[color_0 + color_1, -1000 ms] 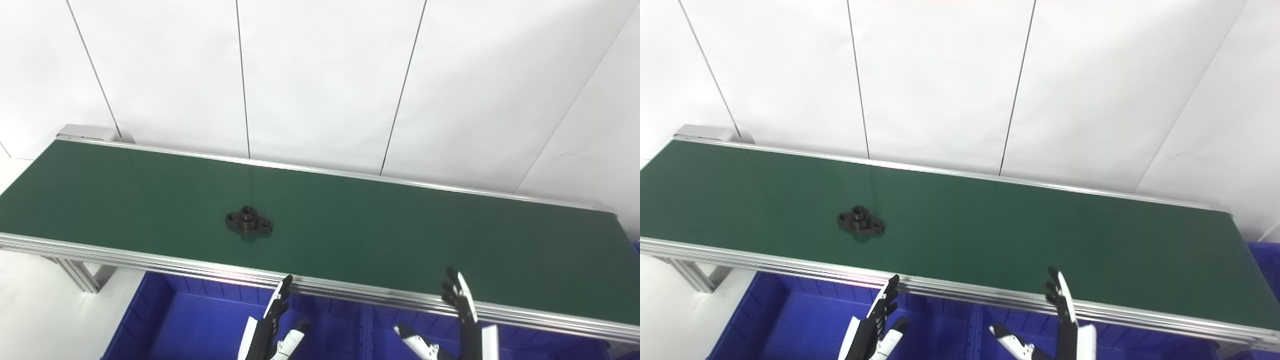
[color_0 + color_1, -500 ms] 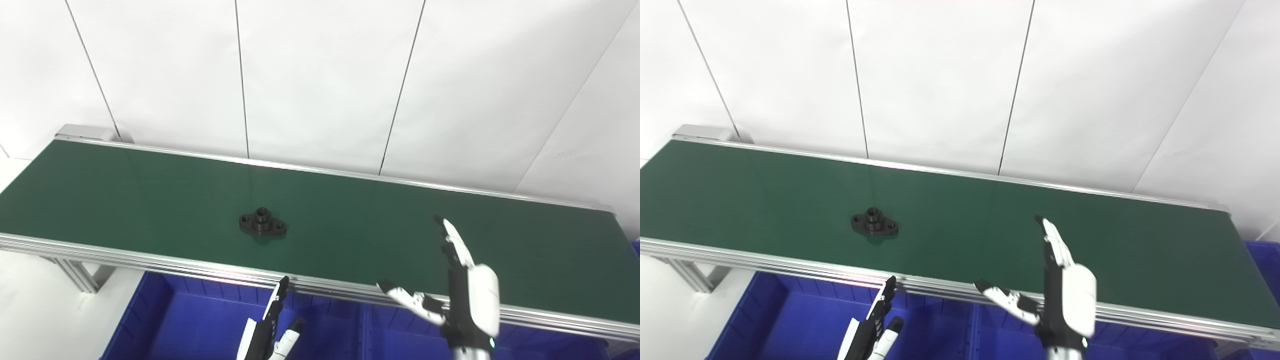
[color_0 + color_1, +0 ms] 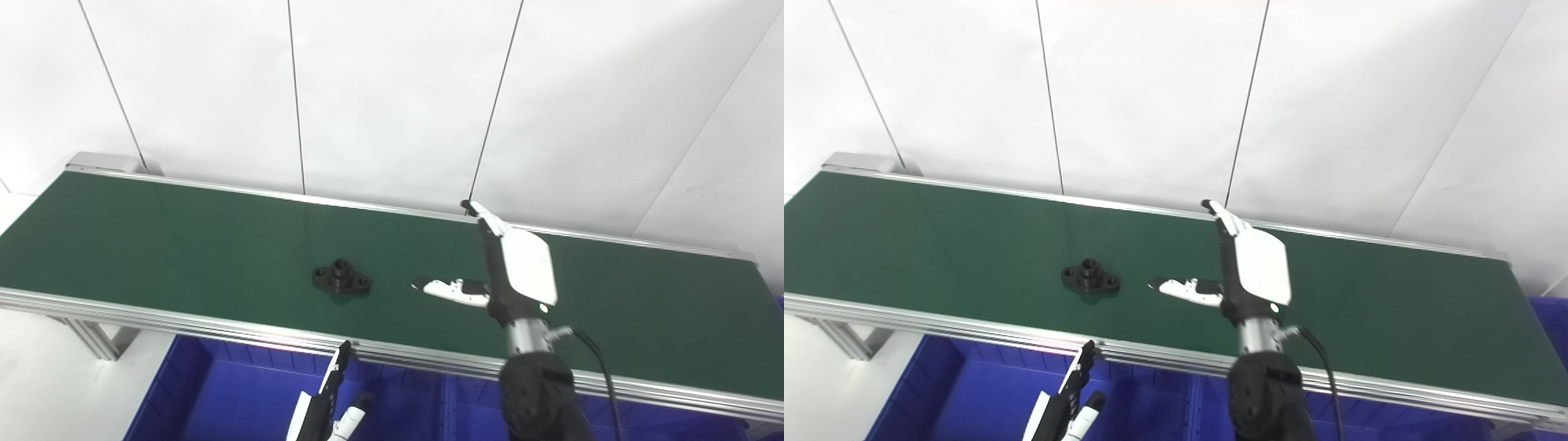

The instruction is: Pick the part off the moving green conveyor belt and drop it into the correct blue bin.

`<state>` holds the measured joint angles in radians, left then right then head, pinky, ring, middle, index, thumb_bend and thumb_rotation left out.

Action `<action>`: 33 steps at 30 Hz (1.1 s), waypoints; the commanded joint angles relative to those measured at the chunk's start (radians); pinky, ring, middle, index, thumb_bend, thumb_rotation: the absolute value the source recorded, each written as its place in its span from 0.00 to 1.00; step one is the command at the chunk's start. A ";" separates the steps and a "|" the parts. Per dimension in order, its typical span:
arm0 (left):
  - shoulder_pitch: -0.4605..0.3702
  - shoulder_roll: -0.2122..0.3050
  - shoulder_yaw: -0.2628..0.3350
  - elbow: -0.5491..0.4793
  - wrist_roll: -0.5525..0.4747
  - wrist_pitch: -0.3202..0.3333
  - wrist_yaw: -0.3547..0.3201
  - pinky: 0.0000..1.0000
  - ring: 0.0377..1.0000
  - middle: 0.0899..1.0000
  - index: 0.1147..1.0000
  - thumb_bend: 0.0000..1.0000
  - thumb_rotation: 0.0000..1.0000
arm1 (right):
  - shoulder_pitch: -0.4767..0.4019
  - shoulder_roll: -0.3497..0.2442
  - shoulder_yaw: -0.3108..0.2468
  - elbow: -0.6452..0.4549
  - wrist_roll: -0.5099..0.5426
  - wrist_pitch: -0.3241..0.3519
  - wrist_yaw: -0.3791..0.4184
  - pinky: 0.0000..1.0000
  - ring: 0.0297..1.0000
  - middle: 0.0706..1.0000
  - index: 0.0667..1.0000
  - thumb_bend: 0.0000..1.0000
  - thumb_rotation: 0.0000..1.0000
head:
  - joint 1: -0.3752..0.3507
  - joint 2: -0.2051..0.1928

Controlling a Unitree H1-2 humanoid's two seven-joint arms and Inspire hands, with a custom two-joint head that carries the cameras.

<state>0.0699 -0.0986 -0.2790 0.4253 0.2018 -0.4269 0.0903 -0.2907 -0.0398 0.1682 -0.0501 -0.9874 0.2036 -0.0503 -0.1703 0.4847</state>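
Observation:
A black flanged part [image 3: 341, 277] with a raised round hub lies on the green conveyor belt [image 3: 184, 239], near its front edge. My right hand [image 3: 517, 266] is open and held above the belt to the right of the part, thumb [image 3: 450, 289] pointing toward it, a gap between them. It holds nothing. My left hand [image 3: 327, 404] is open and low at the bottom edge, over a blue bin [image 3: 233, 392], below the belt's front rail. The part also shows in the right eye view [image 3: 1090, 278].
Blue bins [image 3: 968, 392] stand side by side under the belt's front aluminium rail [image 3: 184, 318], with a divider [image 3: 447, 404] between them. Another blue bin edge [image 3: 1546, 318] shows at far right. A white panelled wall rises behind the belt.
My right hand has risen from the front rail and moved out over the belt, toward the part. The part has travelled right along the belt. My left hand has stayed low.

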 commanded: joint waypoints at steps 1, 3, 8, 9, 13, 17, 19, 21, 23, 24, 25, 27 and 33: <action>-0.011 -0.007 -0.006 -0.036 0.000 -0.041 -0.007 1.00 1.00 1.00 0.99 0.60 0.90 | -0.057 -0.008 0.018 0.006 -0.022 0.032 0.000 0.65 0.79 0.81 0.84 0.99 0.53 | 0.001 0.000; -0.009 -0.007 -0.007 -0.040 0.000 -0.041 -0.007 1.00 1.00 1.00 0.99 0.60 0.90 | -0.080 -0.013 0.036 0.039 -0.025 0.042 0.005 0.63 0.78 0.81 0.83 1.00 0.52 | 0.001 0.004; -0.002 -0.012 -0.008 -0.052 -0.005 -0.041 -0.010 1.00 1.00 1.00 0.98 0.60 0.90 | -0.133 -0.024 0.081 0.123 -0.030 0.056 0.017 0.65 0.77 0.80 0.84 1.00 0.53 | 0.002 0.010; -0.001 -0.013 -0.009 -0.054 -0.005 -0.041 -0.011 1.00 1.00 1.00 0.98 0.60 0.90 | -0.144 -0.022 0.086 0.144 -0.025 0.057 0.014 0.65 0.77 0.80 0.83 1.00 0.53 | 0.003 0.011; 0.003 -0.017 -0.013 -0.061 0.000 -0.040 -0.009 1.00 1.00 1.00 0.98 0.59 0.90 | -0.172 -0.018 0.098 0.194 -0.009 0.066 0.015 0.64 0.76 0.79 0.84 1.00 0.55 | 0.009 0.015; 0.004 -0.021 -0.014 -0.062 0.005 -0.039 -0.007 1.00 1.00 1.00 0.98 0.61 0.90 | -0.200 -0.016 0.122 0.251 -0.004 0.083 0.023 0.62 0.76 0.79 0.84 1.00 0.57 | 0.015 0.018; 0.005 -0.023 -0.015 -0.065 0.006 -0.039 -0.006 1.00 1.00 1.00 0.98 0.61 0.90 | -0.210 -0.018 0.135 0.272 -0.002 0.088 0.020 0.60 0.74 0.78 0.83 1.00 0.55 | 0.018 0.021; 0.009 -0.024 -0.016 -0.074 0.011 -0.034 -0.006 1.00 1.00 1.00 0.98 0.62 0.90 | -0.221 -0.022 0.149 0.296 -0.001 0.092 0.021 0.58 0.72 0.77 0.83 1.00 0.53 | 0.021 0.024; 0.012 -0.024 -0.016 -0.079 0.013 -0.033 -0.007 1.00 1.00 1.00 0.98 0.62 0.90 | -0.229 -0.025 0.161 0.314 0.000 0.093 0.018 0.56 0.72 0.77 0.83 1.00 0.53 | 0.023 0.026; 0.013 -0.025 -0.016 -0.082 0.007 -0.030 -0.011 1.00 1.00 1.00 0.98 0.62 0.90 | -0.237 -0.025 0.168 0.331 -0.001 0.097 0.018 0.56 0.72 0.76 0.82 1.00 0.52 | 0.024 0.029; 0.015 -0.027 -0.015 -0.084 0.004 -0.028 -0.013 1.00 1.00 1.00 0.98 0.62 0.89 | -0.244 -0.025 0.174 0.347 -0.002 0.101 0.018 0.55 0.71 0.76 0.83 1.00 0.52 | 0.026 0.029; 0.015 -0.028 -0.016 -0.086 0.004 -0.029 -0.013 1.00 1.00 1.00 0.98 0.62 0.88 | -0.257 -0.026 0.187 0.375 -0.005 0.111 0.021 0.54 0.70 0.75 0.83 1.00 0.52 | 0.030 0.032; 0.022 -0.036 -0.019 -0.102 0.031 -0.025 -0.003 0.99 1.00 0.99 0.98 0.62 0.89 | -0.287 -0.028 0.214 0.433 -0.009 0.134 0.020 0.52 0.66 0.73 0.82 1.00 0.55 | 0.033 0.039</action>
<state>0.0921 -0.1149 -0.2889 0.3589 0.2190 -0.4264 0.0797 -0.5269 -0.0695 0.3793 0.3974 -0.9903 0.3076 -0.0115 -0.1381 0.5231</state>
